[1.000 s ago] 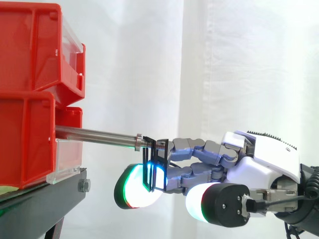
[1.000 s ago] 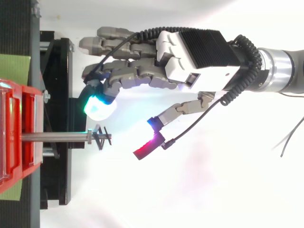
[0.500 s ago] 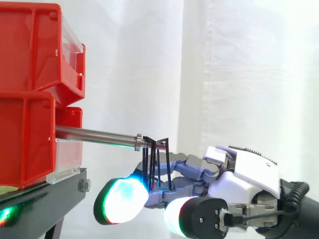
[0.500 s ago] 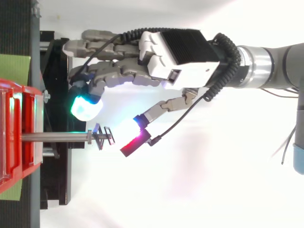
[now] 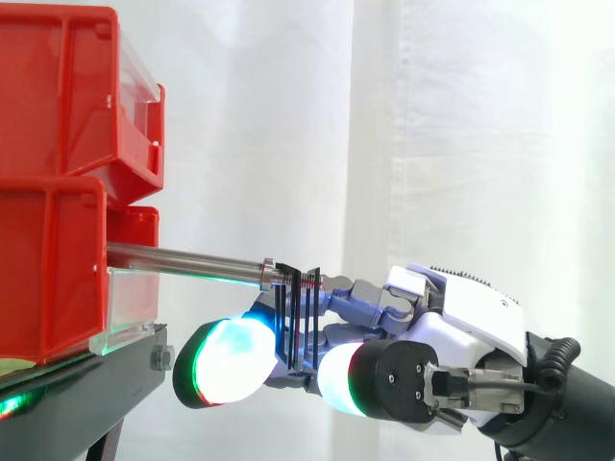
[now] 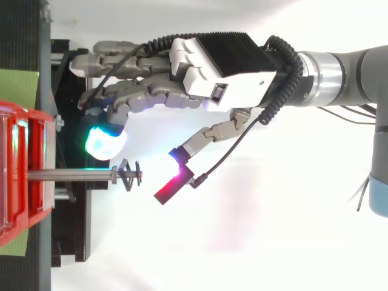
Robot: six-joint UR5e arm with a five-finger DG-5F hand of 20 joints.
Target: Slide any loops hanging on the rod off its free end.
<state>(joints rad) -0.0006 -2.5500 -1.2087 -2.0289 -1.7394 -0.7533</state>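
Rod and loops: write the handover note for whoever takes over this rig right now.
Hand: open, holding nothing. Its fingers reach out below and beside the rod, toward the red bin.
Loops: thin black ones hang bunched at the rod's free end. From above, a gap shows between them and the glowing pads.
Done: the hand is at the loops; none is off.
Left: catch the loops and slide them off the free end, away from the bin.

I note the rod [image 5: 183, 260] projecting right from the bins [image 5: 53, 192]. The loops [image 6: 131, 176] hang at its right end, with the hand [image 5: 461, 322] just below and to the right.
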